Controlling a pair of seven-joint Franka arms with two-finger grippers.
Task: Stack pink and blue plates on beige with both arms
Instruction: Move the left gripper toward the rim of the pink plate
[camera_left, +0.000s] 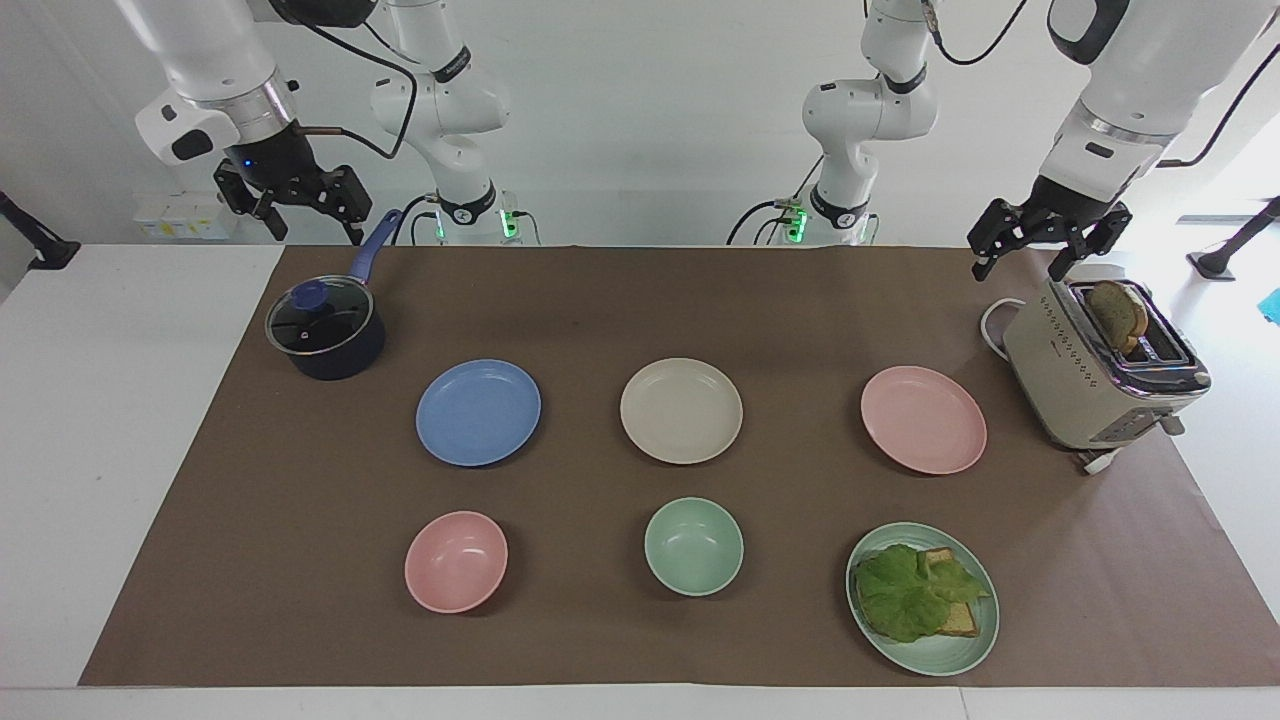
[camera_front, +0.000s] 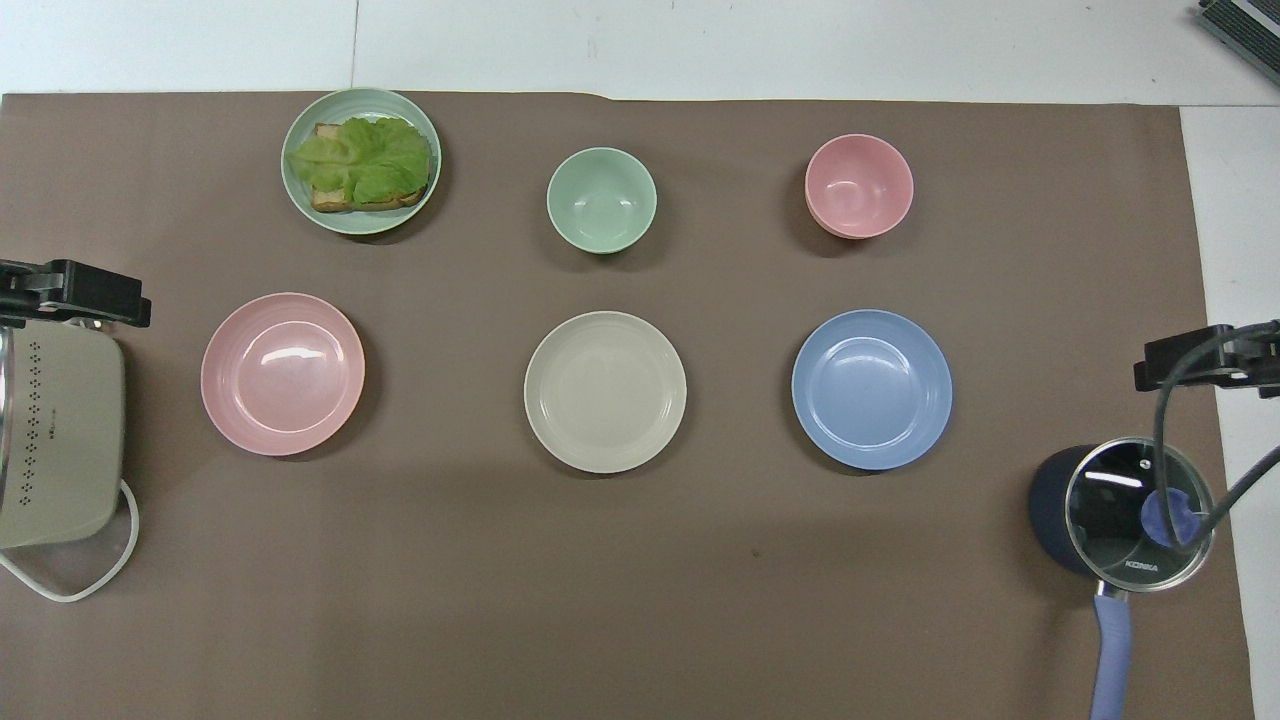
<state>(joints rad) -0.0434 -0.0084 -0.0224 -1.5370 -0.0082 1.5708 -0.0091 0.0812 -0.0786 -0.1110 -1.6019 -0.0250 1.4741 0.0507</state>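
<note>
Facing view: beige plate (camera_left: 681, 411) flat, mid-mat, between blue plate (camera_left: 478, 412) and pink plate (camera_left: 923, 419); the three lie in one row, apart. Left gripper (camera_left: 1020, 258) raised over the toaster (camera_left: 1098, 375), jaws apart, empty, well apart from the pink plate. Right gripper (camera_left: 310, 228) raised near the pot (camera_left: 325, 330), jaws apart, empty.

Overhead view: the plate row runs across the table, each plate rim up. Left gripper (camera_front: 70, 292) at the toaster (camera_front: 55, 440) edge; right gripper (camera_front: 1205, 362) above the pot (camera_front: 1120, 508). Round plates, no long axis.
</note>
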